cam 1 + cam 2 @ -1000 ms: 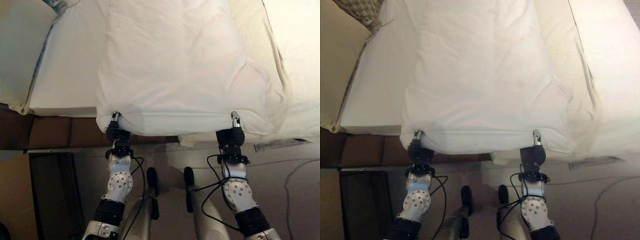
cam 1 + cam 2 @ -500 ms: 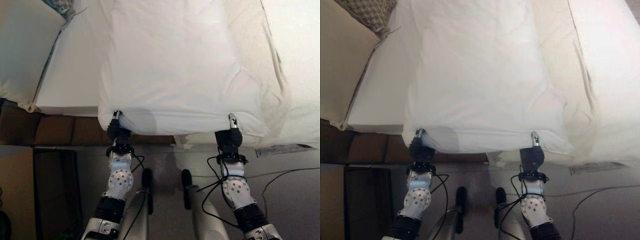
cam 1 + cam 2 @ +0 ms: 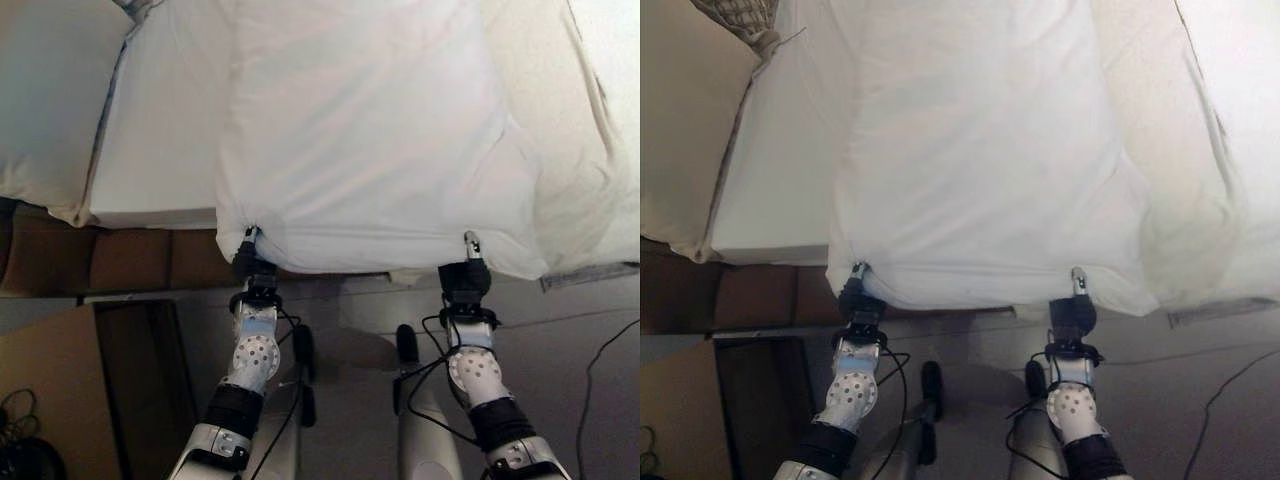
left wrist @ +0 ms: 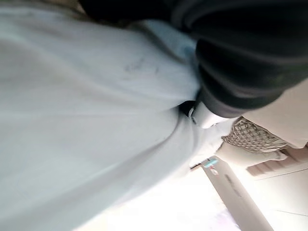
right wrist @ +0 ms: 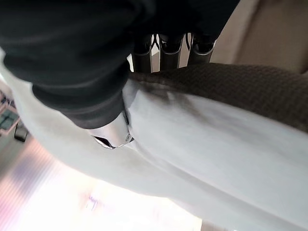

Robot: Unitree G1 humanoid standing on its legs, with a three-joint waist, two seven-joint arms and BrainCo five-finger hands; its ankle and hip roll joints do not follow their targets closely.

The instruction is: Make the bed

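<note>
Both hands grip the near hem of the white duvet [image 3: 365,140], which lies spread along the middle of the bed [image 3: 160,150] with its near edge hanging over the mattress end. The left hand [image 3: 252,262] pinches the gathered left corner, fingers clamped on the cloth; the right hand [image 3: 467,270] holds the hem near the right corner, fingers [image 5: 161,48] curled under it against the thumb. A cream pillow [image 3: 45,100] lies on the bed's left side and rumpled cream bedding [image 3: 590,130] on its right. The brown bed base [image 3: 110,262] shows below the mattress. An open cardboard box stands on the floor [image 3: 580,390] to the left; the floor to the right lies open.
</note>
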